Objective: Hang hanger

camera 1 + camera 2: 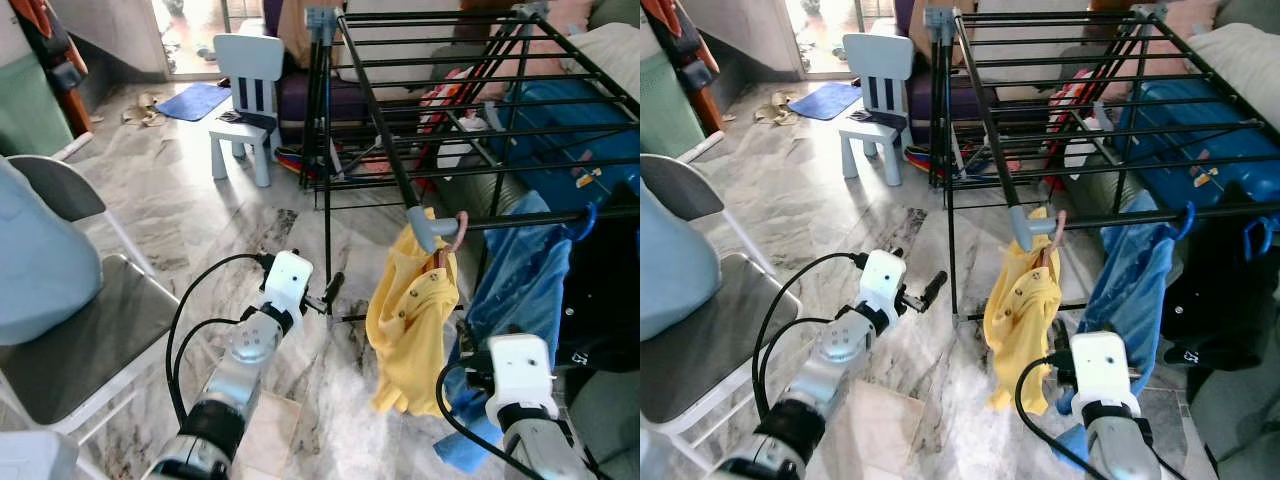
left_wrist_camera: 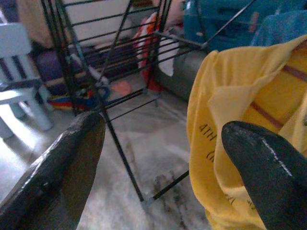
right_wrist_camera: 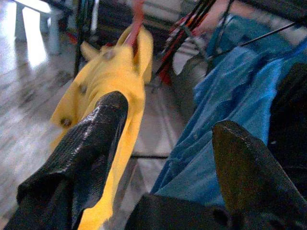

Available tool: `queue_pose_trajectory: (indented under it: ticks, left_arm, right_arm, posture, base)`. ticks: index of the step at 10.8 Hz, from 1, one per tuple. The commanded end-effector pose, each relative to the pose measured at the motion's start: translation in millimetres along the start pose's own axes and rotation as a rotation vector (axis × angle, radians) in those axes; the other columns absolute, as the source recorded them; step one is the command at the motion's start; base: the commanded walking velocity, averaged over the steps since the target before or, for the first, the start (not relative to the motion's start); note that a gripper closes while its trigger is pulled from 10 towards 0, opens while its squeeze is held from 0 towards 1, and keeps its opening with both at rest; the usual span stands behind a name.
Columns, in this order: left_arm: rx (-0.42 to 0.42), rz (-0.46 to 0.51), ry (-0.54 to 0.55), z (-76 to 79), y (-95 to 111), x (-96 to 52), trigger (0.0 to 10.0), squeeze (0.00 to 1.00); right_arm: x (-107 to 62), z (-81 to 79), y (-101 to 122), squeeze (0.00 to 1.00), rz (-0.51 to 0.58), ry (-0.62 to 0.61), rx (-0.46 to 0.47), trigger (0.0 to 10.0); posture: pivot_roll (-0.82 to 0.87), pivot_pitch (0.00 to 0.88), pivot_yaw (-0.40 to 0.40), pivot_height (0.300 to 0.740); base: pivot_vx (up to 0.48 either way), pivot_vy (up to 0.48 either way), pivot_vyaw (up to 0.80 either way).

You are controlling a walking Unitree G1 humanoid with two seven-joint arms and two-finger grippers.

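Hovering low beside the rack leg in the left eye view: left claw [image 1: 332, 291], fingers apart, gripping nothing. Showing lower right, right claw [image 1: 466, 340], just right of the yellow shirt [image 1: 412, 325]. Dangling from the front rail of the drying rack [image 1: 440, 130]: yellow shirt on its pink hanger [image 1: 452, 238], hook already over the bar, blue garment [image 1: 520, 290] just beside it.

Repeating the same layout in the right eye view: hanger hook resting on the rail next to the grey corner joint [image 1: 1025, 226], white child's chair [image 1: 872, 90] well behind.

Looking along the left wrist view: both black fingers [image 2: 57, 167] spread wide, yellow shirt near one tip, not touching.

Looking along the right wrist view: fingers [image 3: 91, 143] parted, empty, framing yellow shirt and blue garment.

Judging the hanging as likely done. Risking, on pulling away, a fingertip snagging loose cloth and dragging the hook off the rail, or nudging the light rack.
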State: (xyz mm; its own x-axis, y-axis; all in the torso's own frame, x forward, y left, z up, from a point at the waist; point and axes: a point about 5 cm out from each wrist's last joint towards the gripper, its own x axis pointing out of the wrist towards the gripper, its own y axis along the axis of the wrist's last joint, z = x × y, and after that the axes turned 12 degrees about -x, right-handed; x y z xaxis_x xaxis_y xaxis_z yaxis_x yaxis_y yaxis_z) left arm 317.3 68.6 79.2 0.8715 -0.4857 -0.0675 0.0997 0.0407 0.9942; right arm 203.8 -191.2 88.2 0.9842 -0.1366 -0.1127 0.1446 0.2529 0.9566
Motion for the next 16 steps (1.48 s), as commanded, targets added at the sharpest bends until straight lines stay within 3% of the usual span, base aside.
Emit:
queue_pose_trajectory:
  ticks: [1,4,10,16]
  left_arm:
    - [0.015,0.010,-0.026,2.6,4.1,-1.7,10.0,0.00]
    - [-0.017,0.027,-0.099,20.1,9.3,-2.3,10.0,0.00]
    - [-0.008,-0.001,-0.094,18.1,8.3,-4.2,10.0,0.00]
    - [-0.009,-0.013,-0.095,19.9,7.0,-2.0,10.0,0.00]
  right_arm:
    - [-3.0,4.9,8.8,1.00,0.041,-0.052,-0.012,10.0]
    - [-4.3,14.0,7.4,1.00,0.032,-0.120,-0.046,10.0]
    - [-1.6,1.5,7.0,1.00,0.033,-0.049,-0.032,10.0]
    - [1.8,-1.3,8.4,1.00,0.040,-0.015,-0.040,10.0]
  posture:
    - [-0.06,0.000,-0.006,0.740]
    - [-0.07,0.000,-0.004,0.740]
    - [-0.06,0.000,-0.002,0.740]
    - [-0.06,0.000,-0.007,0.740]
  base:
    - [0.000,0.000,0.00]
    - [0.000,0.000,0.00]
    - [0.000,0.000,0.00]
    - [0.000,-0.349,0.48]
